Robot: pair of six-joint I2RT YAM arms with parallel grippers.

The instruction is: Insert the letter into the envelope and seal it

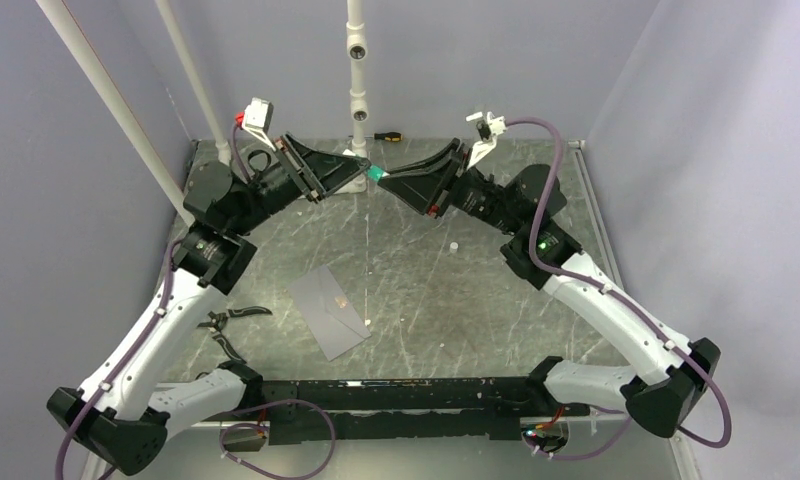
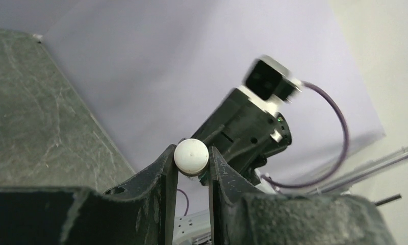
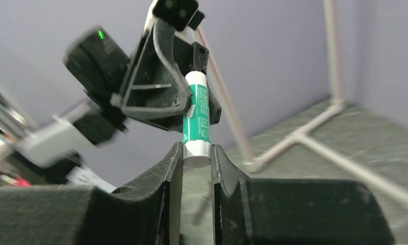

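The grey envelope lies flat on the table, left of centre, with its flap down. The tan-orange letter is out of view. Both grippers meet high over the back of the table on a green glue stick. My left gripper is shut on its green body, near the white cap, which also shows in the right wrist view. My right gripper is shut on the stick's white base. The green body spans the gap between the two grippers.
A screwdriver lies at the back by the white pipe post. Pliers lie left of the envelope, near my left arm. A small white bit sits on the table right of centre.
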